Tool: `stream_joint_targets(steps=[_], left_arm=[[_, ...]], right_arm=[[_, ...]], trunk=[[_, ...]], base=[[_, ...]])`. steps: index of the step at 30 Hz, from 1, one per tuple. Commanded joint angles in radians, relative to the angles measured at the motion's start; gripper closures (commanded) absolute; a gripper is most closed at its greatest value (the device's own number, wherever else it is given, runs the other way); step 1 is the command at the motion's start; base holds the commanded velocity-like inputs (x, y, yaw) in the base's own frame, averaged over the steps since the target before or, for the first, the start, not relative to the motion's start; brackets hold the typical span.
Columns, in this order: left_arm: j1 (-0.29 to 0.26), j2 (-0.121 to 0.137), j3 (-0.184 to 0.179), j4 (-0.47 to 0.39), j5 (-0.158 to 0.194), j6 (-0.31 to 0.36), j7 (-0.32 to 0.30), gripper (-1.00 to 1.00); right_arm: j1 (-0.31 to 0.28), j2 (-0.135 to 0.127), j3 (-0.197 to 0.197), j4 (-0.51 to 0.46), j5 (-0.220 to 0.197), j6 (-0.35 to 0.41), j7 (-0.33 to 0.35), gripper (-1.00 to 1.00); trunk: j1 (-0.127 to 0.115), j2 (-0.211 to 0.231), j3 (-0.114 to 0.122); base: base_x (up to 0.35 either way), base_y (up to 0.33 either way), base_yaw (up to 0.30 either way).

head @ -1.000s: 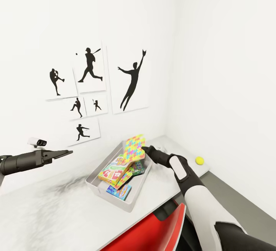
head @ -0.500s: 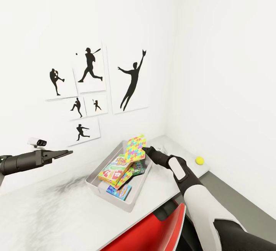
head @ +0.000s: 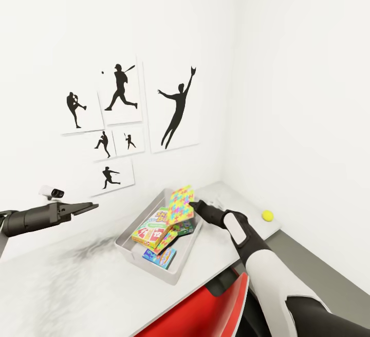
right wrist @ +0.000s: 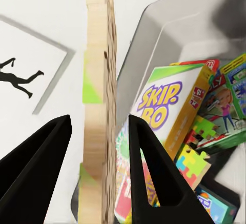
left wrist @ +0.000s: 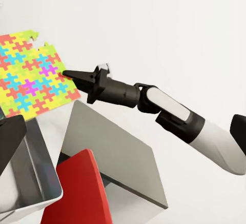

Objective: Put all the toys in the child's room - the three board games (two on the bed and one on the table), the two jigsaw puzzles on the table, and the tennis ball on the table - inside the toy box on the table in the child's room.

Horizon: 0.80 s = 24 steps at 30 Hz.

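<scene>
A colourful jigsaw puzzle stands on edge over the far end of the grey toy box. In the right wrist view its wooden edge sits between my right gripper's spread fingers, with a gap on each side. Inside the box lie the SKIP-BO board game, a blue one, a white-and-green one and another jigsaw. The yellow tennis ball rests on the table to the right. My left gripper hovers far left, open and holding nothing.
A red chair sits close against the table's front edge. White walls meet in a corner behind the toy box, with black baseball silhouette posters on the left one. A lower grey section runs along the right wall.
The jigsaw puzzle has sunk lower and leftward towards the box, and my right gripper has followed it slightly. The left arm has dipped a little.
</scene>
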Motion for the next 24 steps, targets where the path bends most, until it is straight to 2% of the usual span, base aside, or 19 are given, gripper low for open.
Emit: stream_joint_targets(steps=[1, 10, 24], left_arm=[[0.0, 0.0, 0.0, 0.001, -0.001, 0.011, -0.004, -1.0], [0.0, 0.001, 0.0, 0.003, -0.001, 0.011, -0.004, -1.0], [0.0, 0.001, -0.001, 0.003, -0.001, 0.011, -0.004, -1.0]], right_arm=[[0.0, 0.001, -0.002, -0.001, 0.005, 0.008, 0.002, 1.0], [0.0, 0.001, 0.045, -0.004, 0.047, 0.011, 0.011, 1.0], [-0.001, 0.001, 0.035, -0.01, 0.033, 0.04, 0.014, 1.0]], trunk=[[0.0, -0.001, 0.0], [0.0, -0.001, 0.0], [0.0, -0.001, 0.0]], base=[[0.0, 0.0, 0.0], [0.0, 0.0, 0.0], [0.0, 0.0, 0.0]])
